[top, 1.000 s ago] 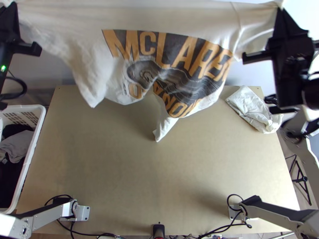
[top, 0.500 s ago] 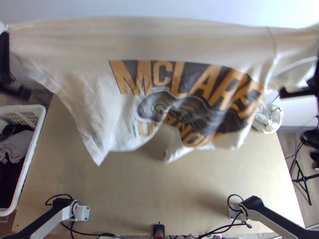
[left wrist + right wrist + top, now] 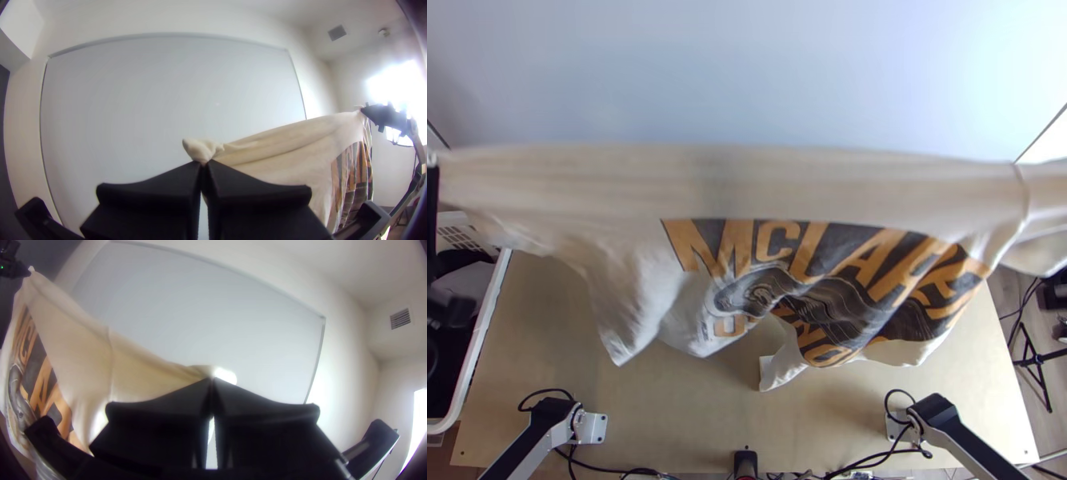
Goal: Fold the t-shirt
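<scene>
Cream cloth, the t-shirt, hangs stretched over the light wooden table, one end clenched in the left gripper, the other in the right gripper. The opening-out seems mostly done; the laying down and the folding are left. Beside the table is a white basket; farther, a big pale panel.

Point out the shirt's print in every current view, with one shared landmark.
Top view: print right of centre, in front of the table.
Left wrist view: print at the cloth's far end, near the right gripper.
Right wrist view: print towards the left gripper.
Landmark: the shirt's taut edge.
</scene>
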Controlling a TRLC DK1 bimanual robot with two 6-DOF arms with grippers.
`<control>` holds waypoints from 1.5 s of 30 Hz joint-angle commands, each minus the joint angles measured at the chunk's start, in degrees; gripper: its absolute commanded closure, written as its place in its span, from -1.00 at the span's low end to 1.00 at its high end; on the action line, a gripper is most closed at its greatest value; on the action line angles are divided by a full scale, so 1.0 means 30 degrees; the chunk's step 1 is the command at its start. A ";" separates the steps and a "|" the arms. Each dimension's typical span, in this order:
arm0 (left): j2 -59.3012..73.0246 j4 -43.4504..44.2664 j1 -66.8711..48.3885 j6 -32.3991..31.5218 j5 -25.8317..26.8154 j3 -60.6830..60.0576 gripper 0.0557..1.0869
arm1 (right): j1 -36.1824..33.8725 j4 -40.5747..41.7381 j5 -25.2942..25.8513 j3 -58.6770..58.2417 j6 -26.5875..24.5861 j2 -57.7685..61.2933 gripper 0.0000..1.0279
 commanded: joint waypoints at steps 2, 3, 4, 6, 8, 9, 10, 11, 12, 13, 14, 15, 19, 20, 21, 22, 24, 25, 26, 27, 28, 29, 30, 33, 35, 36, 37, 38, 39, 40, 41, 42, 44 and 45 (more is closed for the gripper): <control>-0.1919 -0.2646 -0.0070 0.0000 0.0156 -0.0148 0.93 | -0.0384 -0.2951 0.0160 -0.0422 0.0965 -0.1760 0.95; -0.2095 -0.3056 -0.0070 0.0000 0.0302 -0.0177 0.93 | -0.0384 -0.3244 0.0131 -0.0598 0.0994 -0.1935 0.95; -0.2270 -0.3466 -0.0070 0.0029 0.0566 -0.0235 0.93 | -0.0384 -0.3625 0.0072 -0.0686 0.1082 -0.1994 0.95; -0.2681 -0.3935 -0.0070 0.0000 0.0947 -0.0470 0.93 | -0.0384 -0.3976 -0.0133 -0.0715 0.1287 -0.2023 0.95; -0.2944 -0.4169 0.0047 -0.0030 0.1269 -0.0646 0.93 | -0.0355 -0.4035 -0.0279 -0.0715 0.1463 -0.1906 0.95; -0.3032 -0.4228 0.0193 -0.0088 0.1445 -0.0734 0.93 | -0.0355 -0.4035 -0.0338 -0.0715 0.1639 -0.1730 0.95; -0.3061 -0.4228 0.0340 -0.0118 0.1562 -0.0792 0.93 | -0.0355 -0.4035 -0.0426 -0.0715 0.1815 -0.1584 0.95; -0.3091 -0.4228 0.0457 -0.0147 0.1562 -0.0851 0.93 | -0.0355 -0.3976 -0.0484 -0.0715 0.2078 -0.1379 0.95; -0.3061 -0.4228 0.0486 -0.0147 0.1562 -0.0968 0.93 | -0.0355 -0.3918 -0.0543 -0.0715 0.2313 -0.1144 0.95; -0.3061 -0.4199 0.0516 -0.0147 0.1562 -0.1173 0.93 | -0.0355 -0.3889 -0.0660 -0.0715 0.2547 -0.0939 0.95; -0.3091 -0.4199 0.0516 -0.0147 0.1562 -0.1437 0.93 | -0.0355 -0.3889 -0.0807 -0.0715 0.2811 -0.0617 0.95; -0.3091 -0.4169 0.0516 -0.0147 0.1562 -0.1788 0.93 | -0.0326 -0.3859 -0.0924 -0.0715 0.3192 -0.0265 0.95; -0.3120 -0.3554 0.0516 -0.0176 0.1562 -0.3810 0.93 | 0.0495 -0.3947 -0.1275 -0.1272 0.4041 0.0818 0.95; -0.3120 -0.3261 0.0486 -0.0264 0.1562 -0.4396 0.93 | 0.0993 -0.3976 -0.1275 -0.1535 0.4246 0.1024 0.95; -0.3120 -0.2998 0.0486 -0.0323 0.1592 -0.4982 0.93 | 0.1491 -0.3976 -0.1246 -0.1858 0.4422 0.1199 0.95; -0.3091 -0.2734 0.0486 -0.0352 0.1592 -0.5714 0.93 | 0.1842 -0.3976 -0.1246 -0.2209 0.4598 0.1375 0.95; -0.3120 -0.2148 0.0486 -0.0411 0.1592 -0.7179 0.93 | 0.2018 -0.3889 -0.1275 -0.2971 0.5037 0.1756 0.95; -0.3120 -0.1796 0.0486 -0.0381 0.1562 -0.7999 0.93 | 0.2106 -0.3771 -0.1334 -0.3381 0.5242 0.1932 0.95; -0.3120 -0.1474 0.0486 -0.0381 0.1562 -0.8702 0.93 | 0.2135 -0.3537 -0.1422 -0.3821 0.5360 0.2137 0.95; -0.3120 -0.0976 0.0486 -0.0381 0.1562 -0.9435 0.93 | 0.2135 -0.3244 -0.1627 -0.4260 0.5448 0.2283 0.95; -0.3091 -0.0449 0.0486 -0.0381 0.1562 -1.0138 0.93 | 0.2164 -0.2951 -0.1686 -0.4641 0.5448 0.2488 0.95; -0.3003 0.0049 0.0486 -0.0323 0.1533 -1.0724 0.93 | 0.2164 -0.2512 -0.1715 -0.4963 0.5448 0.2752 0.95; -0.2915 0.0635 0.0486 -0.0264 0.1504 -1.1251 0.93 | 0.2164 -0.2072 -0.1715 -0.5198 0.5448 0.3045 0.95; -0.2183 0.2159 0.0486 -0.0293 0.1240 -1.2218 0.93 | 0.2106 -0.0930 -0.1744 -0.5491 0.5623 0.4041 0.95; -0.1567 0.3360 0.0516 -0.0352 0.0800 -1.2775 0.93 | 0.1666 0.0008 -0.1773 -0.5725 0.5653 0.4774 0.95; -0.1128 0.3975 0.0516 -0.0352 0.0713 -1.3068 0.93 | 0.1286 0.0594 -0.1832 -0.5871 0.5741 0.5213 0.95; -0.0806 0.4385 0.0516 -0.0352 0.0654 -1.3243 0.93 | 0.0963 0.1033 -0.2037 -0.5930 0.5828 0.5565 0.95; -0.0337 0.4913 0.0516 -0.0352 0.0508 -1.3448 0.93 | 0.0553 0.1443 -0.2359 -0.6047 0.5946 0.6033 0.95; 0.0161 0.5411 0.0516 -0.0352 0.0361 -1.3566 0.93 | 0.0260 0.1941 -0.2506 -0.6223 0.5946 0.6414 0.95; 0.0689 0.5879 0.0516 -0.0352 0.0302 -1.3653 0.93 | 0.0143 0.2410 -0.2652 -0.6311 0.6004 0.6912 0.95; 0.1274 0.6348 0.0516 -0.0352 0.0273 -1.3683 0.93 | -0.0004 0.2674 -0.2711 -0.6340 0.6121 0.7410 0.95; 0.1831 0.6846 0.0516 -0.0352 0.0244 -1.3683 0.93 | -0.0326 0.2967 -0.2887 -0.6428 0.6268 0.7879 0.95; 0.2974 0.7901 0.0516 -0.0352 0.0127 -1.3653 0.93 | -0.0619 0.3934 -0.3180 -0.6516 0.6444 0.8934 0.95; 0.3589 0.8399 0.0516 -0.0352 0.0009 -1.3566 0.93 | -0.0824 0.4432 -0.3268 -0.6516 0.6502 0.9520 0.95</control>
